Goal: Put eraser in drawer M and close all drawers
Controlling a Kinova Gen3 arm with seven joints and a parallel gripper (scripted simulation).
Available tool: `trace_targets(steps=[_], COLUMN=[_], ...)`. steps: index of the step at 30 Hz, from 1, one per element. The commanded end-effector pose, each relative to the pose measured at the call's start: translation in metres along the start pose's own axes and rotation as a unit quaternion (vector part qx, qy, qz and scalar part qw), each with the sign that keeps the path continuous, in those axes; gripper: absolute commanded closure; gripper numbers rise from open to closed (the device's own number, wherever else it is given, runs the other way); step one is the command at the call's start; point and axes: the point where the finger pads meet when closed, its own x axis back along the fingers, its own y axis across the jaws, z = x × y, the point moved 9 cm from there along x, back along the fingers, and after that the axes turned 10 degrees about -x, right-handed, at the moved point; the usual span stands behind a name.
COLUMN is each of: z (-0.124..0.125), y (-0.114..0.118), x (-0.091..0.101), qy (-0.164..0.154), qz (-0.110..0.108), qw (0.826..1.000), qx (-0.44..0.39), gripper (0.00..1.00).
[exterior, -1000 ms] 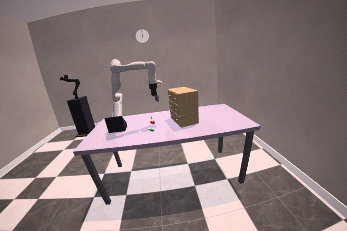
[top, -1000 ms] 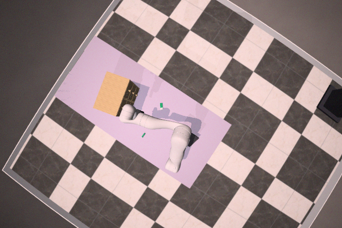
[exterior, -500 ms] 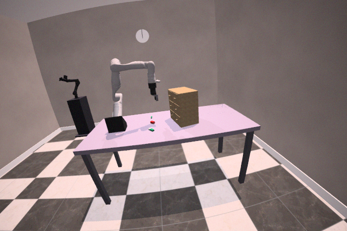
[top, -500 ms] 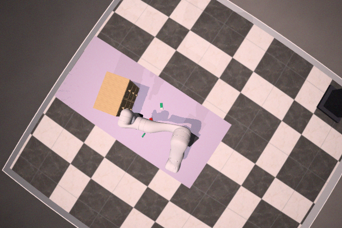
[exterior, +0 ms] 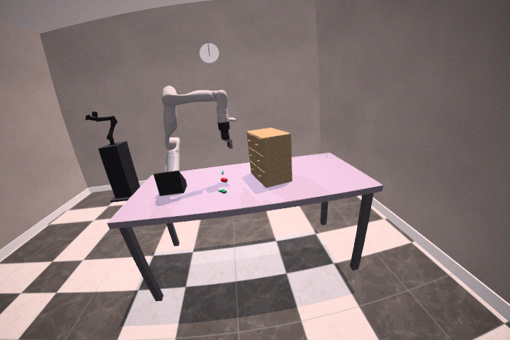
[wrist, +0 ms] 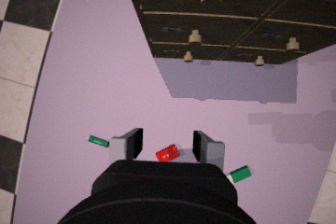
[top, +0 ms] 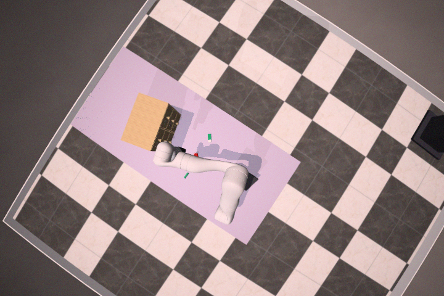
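The claw [top: 181, 150] [exterior: 229, 143] [wrist: 167, 140] is open, its two fingers spread wide with nothing between them, and it hangs above the lilac table [top: 100, 87] [exterior: 324, 172] [wrist: 63, 107], to the left of the small chest [top: 145, 122] [exterior: 278, 158] [wrist: 208, 28]. The eraser [top: 209, 137] [exterior: 222, 191] [wrist: 241, 174], green with a white end, lies on the table left of the chest, outside its drawers and nearest of the three small things there. Just beyond it sits a red object [top: 195, 154] [exterior: 224, 180] [wrist: 167, 153], and farther still a slim green piece [top: 186, 175] [exterior: 222, 172] [wrist: 98, 141]; all three lie apart. The chest stands upright toward the right, its knobbed front facing left, and the drawers that can be seen look pushed in. The labels are too small to read, so which drawer is M cannot be told. Near the table's left end stands a black box [top: 251, 181] [exterior: 169, 183], with the pale arm [top: 201, 164] [exterior: 195, 95] rising beyond it. At the far left, a smaller black arm [exterior: 112, 124] tops a dark pedestal [top: 442, 134] [exterior: 121, 172].
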Motion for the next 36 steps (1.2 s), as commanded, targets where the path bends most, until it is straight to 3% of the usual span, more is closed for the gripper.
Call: trace_targets(steps=[1, 27, 36], z=[0.0, -0.003, -0.004], y=[-0.001, 0.0, 0.0], x=[0.001, -0.005, -0.01], qy=[0.006, 0.042, 0.07], qz=[0.001, 0.008, 0.013], qw=[1.0, 0.999, 0.997], qx=[-0.003, -0.002, -0.002], gripper=[0.0, 0.0, 0.0])
